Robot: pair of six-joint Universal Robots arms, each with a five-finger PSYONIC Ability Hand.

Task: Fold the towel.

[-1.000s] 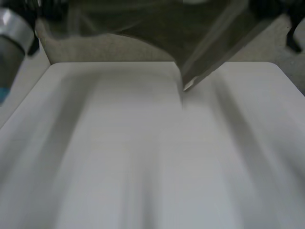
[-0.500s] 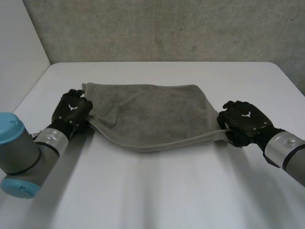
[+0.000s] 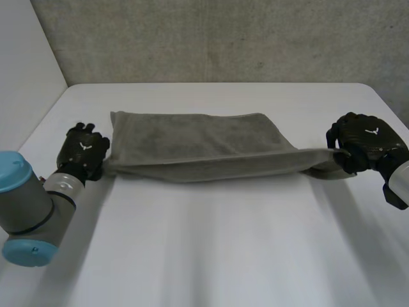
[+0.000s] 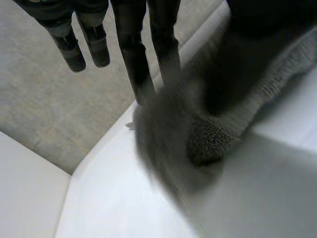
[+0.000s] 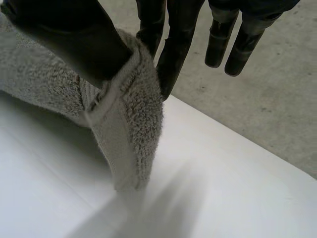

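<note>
Head view, towel: the towel [image 3: 198, 144] lies across the far half of the surface [image 3: 211, 249] as a long band, with its near edge pulled taut.
Head view, grip: the left robot hand [image 3: 82, 152] holds one end and the right robot hand [image 3: 365, 142] holds the other.
Left wrist view: thumb and fingers pinch a bunched corner of the towel [image 4: 213, 139].
Right wrist view: a hemmed corner [image 5: 131, 119] is pinched the same way, hanging close over the surface.
Progress: the towel looks stretched out flat and ready, and the folding itself seems not yet done.
</note>
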